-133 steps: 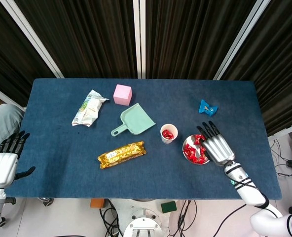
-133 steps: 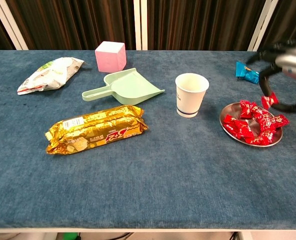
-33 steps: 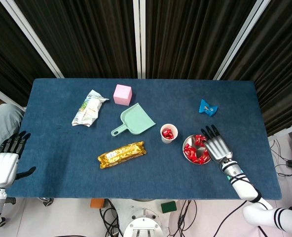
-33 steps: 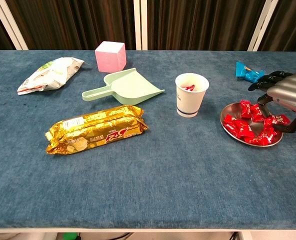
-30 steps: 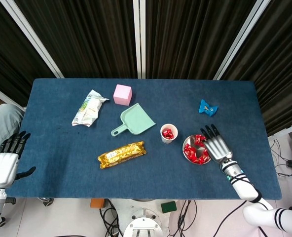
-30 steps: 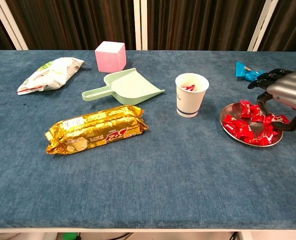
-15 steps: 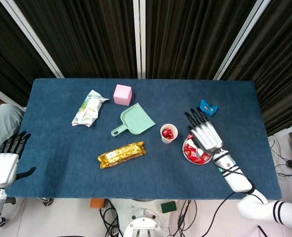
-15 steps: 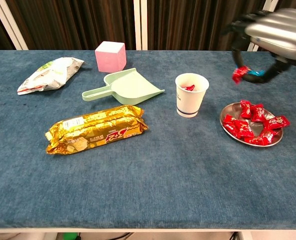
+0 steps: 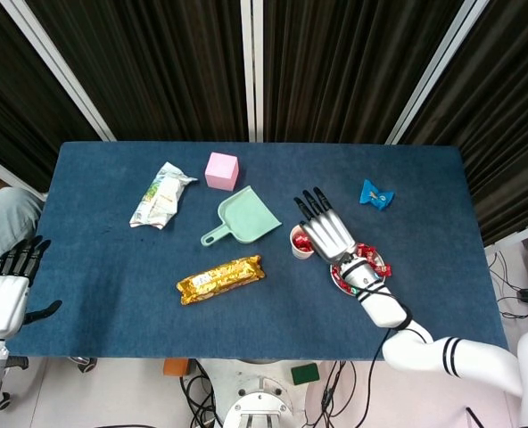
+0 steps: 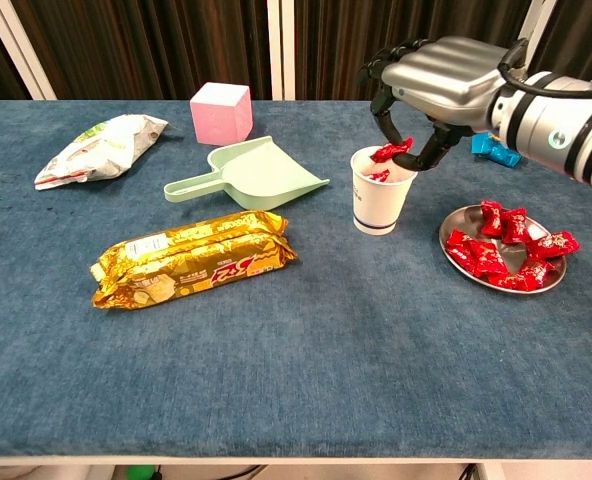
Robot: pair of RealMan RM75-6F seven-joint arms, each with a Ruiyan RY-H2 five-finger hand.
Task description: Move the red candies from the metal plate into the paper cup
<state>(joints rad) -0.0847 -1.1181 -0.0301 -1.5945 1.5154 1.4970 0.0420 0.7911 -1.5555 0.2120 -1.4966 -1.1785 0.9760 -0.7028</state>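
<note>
Paper cup (image 10: 382, 190) as landmark: green dustpan (image 10: 256, 174) stands near its left, metal plate (image 10: 500, 262) near its right. Bare tabletop (image 10: 376, 340) lies open in front. Right hand (image 10: 434, 75) occupies the space directly above its mouth.

I count one paper cup (image 10: 382, 190), one metal plate (image 10: 456, 259), one pink cube (image 10: 221, 112), one green dustpan (image 10: 251, 176), one gold biscuit pack (image 10: 190, 259), one white snack bag (image 10: 98, 148) and one blue sweet (image 9: 375, 194). One red candy (image 10: 391, 152) sits in my right hand (image 10: 431, 80); about seven red candies on the plate (image 10: 506, 245) lie heaped, so I cannot count them exactly.
</note>
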